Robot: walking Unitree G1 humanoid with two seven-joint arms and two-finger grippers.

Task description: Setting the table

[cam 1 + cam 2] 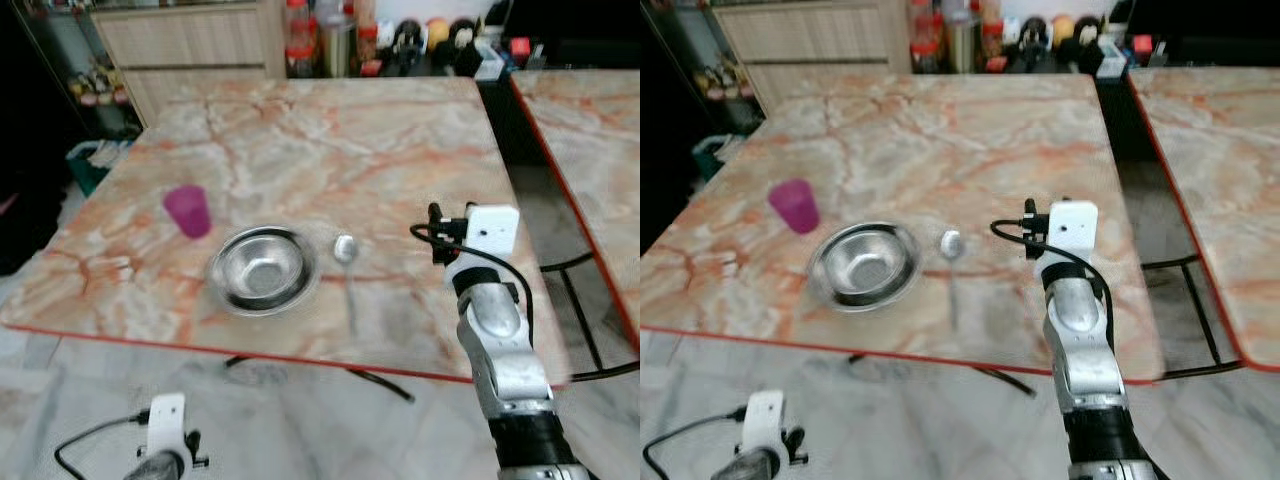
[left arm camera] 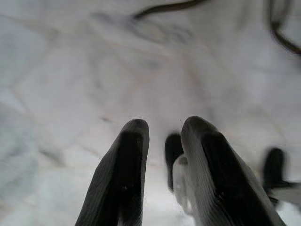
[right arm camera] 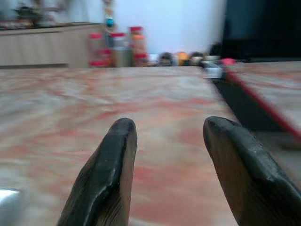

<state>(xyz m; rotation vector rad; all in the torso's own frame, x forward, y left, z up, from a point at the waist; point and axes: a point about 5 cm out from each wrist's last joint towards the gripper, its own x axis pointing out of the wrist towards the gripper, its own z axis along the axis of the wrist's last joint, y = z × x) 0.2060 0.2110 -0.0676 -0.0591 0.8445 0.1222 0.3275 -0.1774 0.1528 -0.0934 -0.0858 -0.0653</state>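
A steel bowl (image 1: 262,268) sits near the front edge of the marble table (image 1: 330,140). A purple cup (image 1: 187,210) stands upright to its left. A metal spoon (image 1: 346,262) lies just right of the bowl, handle toward the front edge. My right arm (image 1: 495,330) reaches over the table's front right part, to the right of the spoon. In the right wrist view my right gripper (image 3: 167,129) is open above the tabletop with nothing between its fingers. My left arm (image 1: 165,430) hangs below the table's front edge, and my left gripper (image 2: 164,127) is slightly open over the floor.
Jars and bottles (image 1: 325,40) stand beyond the far edge of the table, to the right of a wooden cabinet (image 1: 190,45). A second marble table (image 1: 590,130) stands to the right across a narrow gap. A basket (image 1: 95,160) stands on the floor at the left. Black table legs (image 1: 380,382) run below.
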